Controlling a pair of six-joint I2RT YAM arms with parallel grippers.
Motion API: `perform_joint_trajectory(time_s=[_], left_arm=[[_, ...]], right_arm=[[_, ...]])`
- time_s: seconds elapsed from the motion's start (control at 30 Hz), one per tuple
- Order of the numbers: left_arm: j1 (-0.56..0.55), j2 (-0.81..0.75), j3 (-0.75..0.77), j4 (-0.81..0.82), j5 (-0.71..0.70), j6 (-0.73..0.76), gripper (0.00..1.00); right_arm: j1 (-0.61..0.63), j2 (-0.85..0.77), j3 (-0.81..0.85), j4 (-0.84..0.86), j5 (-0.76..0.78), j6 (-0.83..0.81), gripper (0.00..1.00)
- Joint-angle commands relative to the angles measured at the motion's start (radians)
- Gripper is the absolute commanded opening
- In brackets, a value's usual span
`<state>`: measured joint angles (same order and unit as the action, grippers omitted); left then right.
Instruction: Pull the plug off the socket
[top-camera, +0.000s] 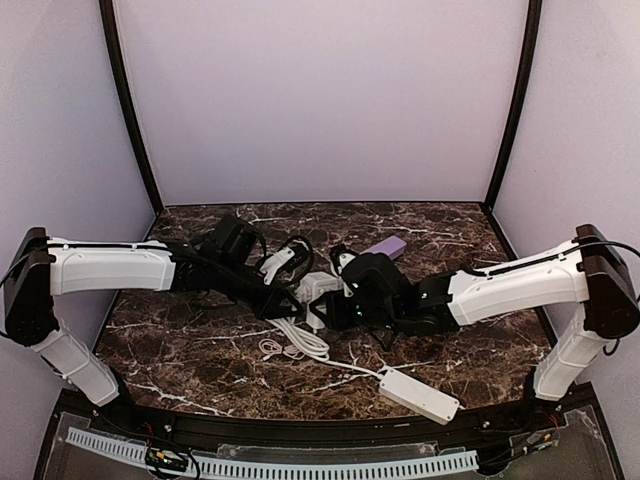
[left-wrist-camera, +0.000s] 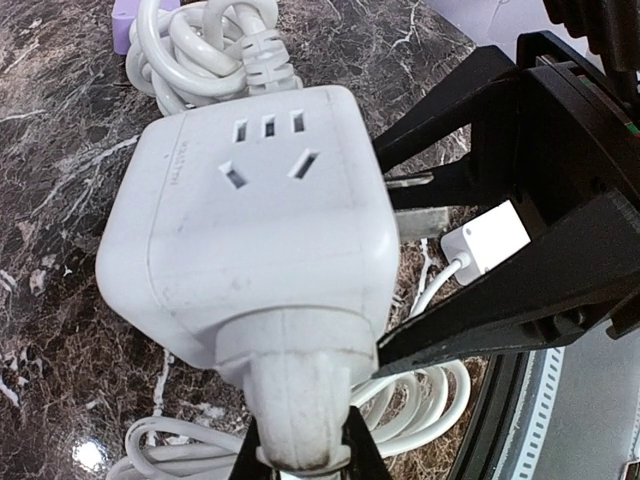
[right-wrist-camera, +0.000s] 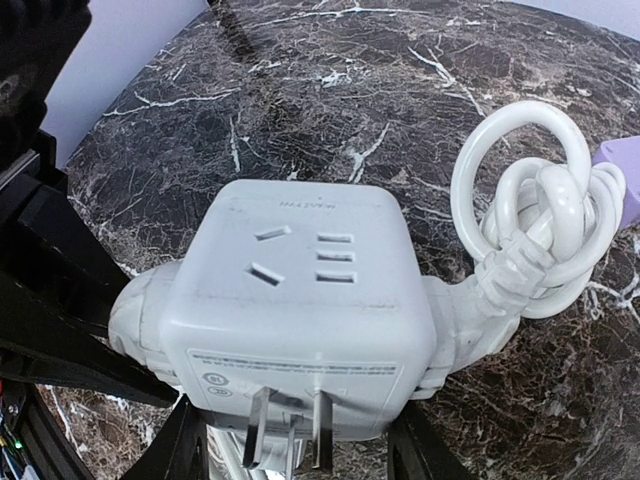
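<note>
**Operator:** Where is my plug right now?

**Spotter:** Your plug (left-wrist-camera: 295, 400) is seated in one side face of the socket (right-wrist-camera: 300, 300), the white cube with outlet holes. The plug head sits flush against that face.

**Operator:** And my tools?

**Spotter:** Your left tool (left-wrist-camera: 300, 455) is clamped on the plug, its black fingers pinching the outer end of the head from both sides. Your right tool (right-wrist-camera: 300, 445) has a finger on each of two opposite faces of the socket. It grips at the end where the metal prongs (right-wrist-camera: 290, 430) stick out toward its wrist camera, and it looks clamped on the cube.

**Operator:** What else is around it?

**Spotter:** A second plug (right-wrist-camera: 450, 320) sits in the face opposite yours, with its bundled cord (right-wrist-camera: 535, 200) looped up just beside the cube. From above, your two tools meet over the middle of the desk (top-camera: 200, 350) with the socket between them. The thick white cord (top-camera: 305, 342) lies coiled on the marble on the side nearer your bases. It runs to the long power strip (top-camera: 420, 395) near the front right edge. A purple block (top-camera: 386, 247) lies just behind your right tool. The cube hangs clear of the desk.
</note>
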<state>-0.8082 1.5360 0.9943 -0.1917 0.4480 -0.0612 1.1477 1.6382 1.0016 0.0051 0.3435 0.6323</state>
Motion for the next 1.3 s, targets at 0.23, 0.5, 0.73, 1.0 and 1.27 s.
perform_joint_trajectory(time_s=[0.23, 0.5, 0.73, 1.0, 1.27], left_arm=[[-0.023, -0.083, 0.032, -0.001, 0.186, 0.038, 0.00], [-0.064, -0.090, 0.004, 0.015, 0.059, 0.054, 0.00], [-0.107, -0.066, 0.015, -0.036, -0.081, 0.117, 0.00], [-0.112, -0.071, 0.023, -0.041, -0.081, 0.116, 0.01], [-0.067, -0.096, 0.024, -0.018, 0.031, 0.075, 0.01]], right_arm=[[-0.040, 0.020, 0.064, -0.119, 0.221, 0.109, 0.00], [-0.054, 0.028, 0.152, -0.174, 0.172, 0.258, 0.00], [-0.058, -0.009, 0.193, -0.154, 0.113, 0.265, 0.00], [-0.057, -0.012, 0.151, -0.089, 0.100, 0.211, 0.00], [-0.011, 0.014, 0.046, 0.012, 0.185, -0.077, 0.00]])
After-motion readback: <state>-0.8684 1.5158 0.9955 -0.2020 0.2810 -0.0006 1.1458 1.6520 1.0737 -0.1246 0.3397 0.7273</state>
